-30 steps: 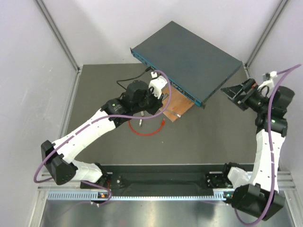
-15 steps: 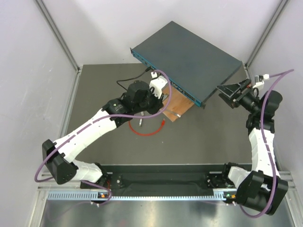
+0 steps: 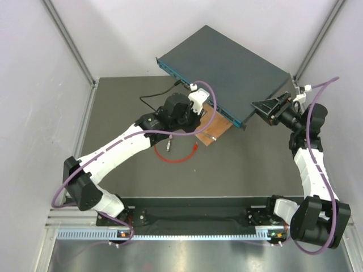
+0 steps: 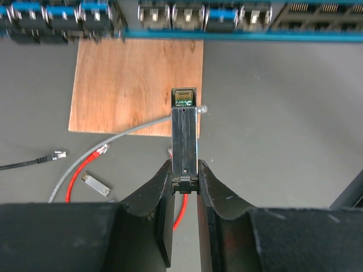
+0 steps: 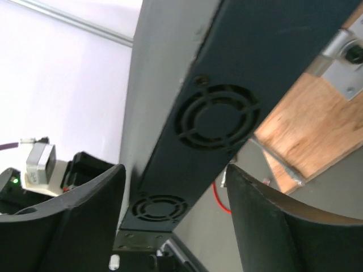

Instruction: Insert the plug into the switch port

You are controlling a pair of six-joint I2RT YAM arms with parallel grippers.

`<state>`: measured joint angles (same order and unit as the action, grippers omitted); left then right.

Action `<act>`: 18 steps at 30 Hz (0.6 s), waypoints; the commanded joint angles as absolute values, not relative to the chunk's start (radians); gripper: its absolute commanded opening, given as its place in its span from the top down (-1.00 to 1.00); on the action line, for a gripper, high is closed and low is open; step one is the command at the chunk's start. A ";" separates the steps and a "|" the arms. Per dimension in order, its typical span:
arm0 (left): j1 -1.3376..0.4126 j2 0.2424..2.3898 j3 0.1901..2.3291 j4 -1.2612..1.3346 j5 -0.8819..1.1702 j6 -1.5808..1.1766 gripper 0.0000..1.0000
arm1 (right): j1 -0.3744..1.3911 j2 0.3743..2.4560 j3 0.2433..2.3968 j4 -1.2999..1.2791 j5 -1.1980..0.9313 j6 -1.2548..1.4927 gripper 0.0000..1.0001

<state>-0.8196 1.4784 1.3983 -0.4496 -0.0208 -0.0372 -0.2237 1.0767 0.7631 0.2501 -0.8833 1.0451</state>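
Observation:
The switch [image 3: 227, 68] is a wide dark blue-grey box at the back, its row of ports [image 4: 170, 14] facing me in the left wrist view. The red-booted plug [image 4: 101, 150] lies loose on the mat at the end of its thin red cable [image 3: 176, 158]. My left gripper [image 4: 184, 170] is shut on a black rectangular module [image 4: 185, 130] with a socket at its tip, held over the edge of a wooden board [image 4: 136, 79] and pointing at the ports. My right gripper [image 5: 176, 170] is open, its jaws on either side of the switch's vented end [image 5: 215, 119].
A grey cable [image 4: 130, 127] runs across the board beneath the held module. A black cable's connector [image 4: 54, 154] and a small silver module [image 4: 95, 185] lie on the mat at the left. The cell's white walls stand close behind the switch.
My left arm has shifted slightly to the right with the module. My right gripper has moved left and now straddles the switch's right end.

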 commanded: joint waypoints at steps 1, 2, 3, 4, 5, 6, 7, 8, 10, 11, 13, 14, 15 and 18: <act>-0.828 1.491 1.476 -0.413 -0.061 -0.049 1.00 | -0.193 1.077 0.816 0.315 -0.873 1.026 -0.29; -0.830 1.497 1.482 -0.417 -0.069 -0.051 1.00 | -0.189 1.077 0.818 0.307 -0.873 1.019 -0.15; -0.830 1.511 1.489 -0.419 -0.080 -0.051 1.00 | -0.183 1.077 0.818 0.305 -0.873 1.014 -0.06; -0.830 1.517 1.502 -0.420 -0.086 -0.052 1.00 | -0.178 1.075 0.816 0.304 -0.873 1.014 0.01; -0.830 1.522 1.506 -0.420 -0.090 -0.052 1.00 | -0.175 1.075 0.815 0.299 -0.873 1.012 0.07; -0.830 1.532 1.514 -0.423 -0.092 -0.055 1.00 | -0.173 1.077 0.815 0.299 -0.873 1.011 0.18; -0.830 1.534 1.525 -0.423 -0.094 -0.057 1.00 | -0.173 1.077 0.816 0.298 -0.873 1.008 0.21; -0.830 1.540 1.528 -0.423 -0.094 -0.058 1.00 | -0.172 1.077 0.818 0.293 -0.873 1.006 0.31; -0.830 1.554 1.542 -0.429 -0.101 -0.060 1.00 | -0.172 1.077 0.821 0.290 -0.874 1.006 0.39; -0.830 1.555 1.546 -0.430 -0.103 -0.060 1.00 | -0.172 1.078 0.819 0.290 -0.874 1.005 0.47; -0.830 1.568 1.560 -0.436 -0.112 -0.060 1.00 | -0.170 1.077 0.821 0.288 -0.876 1.006 0.56; -0.831 1.572 1.563 -0.437 -0.113 -0.060 1.00 | -0.170 1.078 0.822 0.288 -0.877 1.005 0.68; -0.830 1.580 1.566 -0.437 -0.112 -0.060 1.00 | -0.169 1.078 0.822 0.288 -0.877 1.005 0.74; -0.828 1.585 1.569 -0.436 -0.117 -0.063 1.00 | -0.169 1.081 0.822 0.287 -0.880 1.005 1.00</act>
<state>-0.8261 1.5822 1.5242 -0.4564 -0.0971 -0.0513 -0.2054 1.0767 0.7692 0.2409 -0.8742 1.0592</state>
